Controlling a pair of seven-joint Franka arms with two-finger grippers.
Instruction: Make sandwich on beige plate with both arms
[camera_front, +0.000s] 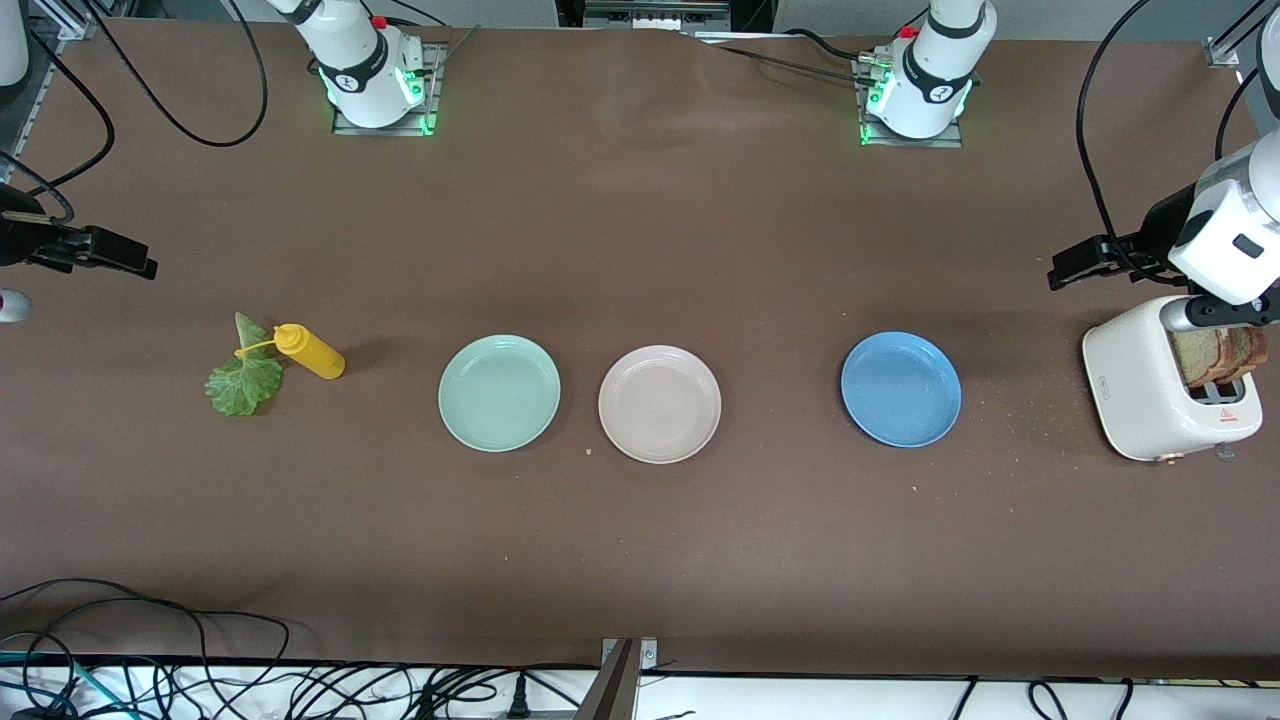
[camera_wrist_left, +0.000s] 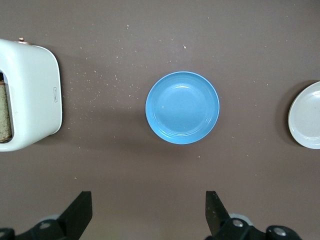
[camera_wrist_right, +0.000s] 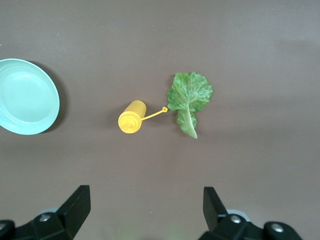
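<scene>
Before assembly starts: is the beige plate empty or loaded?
Empty: the beige plate shows only bare surface; bread slices sit in the toaster.

The scene is evenly and brightly lit from overhead. Soft, short shadows are cast beside the blue plate (camera_front: 900, 389), the mint-green plate (camera_wrist_right: 26, 97) and the yellow bottle (camera_front: 311, 352). Faint glare is seen on the plates' glazed surfaces and on the white toaster (camera_front: 1150, 385). Focus is held throughout; no marked edge distortion is noted.

mint plate (camera_front: 499, 393) | blue plate (camera_front: 900, 389) | mustard bottle (camera_front: 311, 351) | toaster (camera_front: 1140, 385)
</scene>
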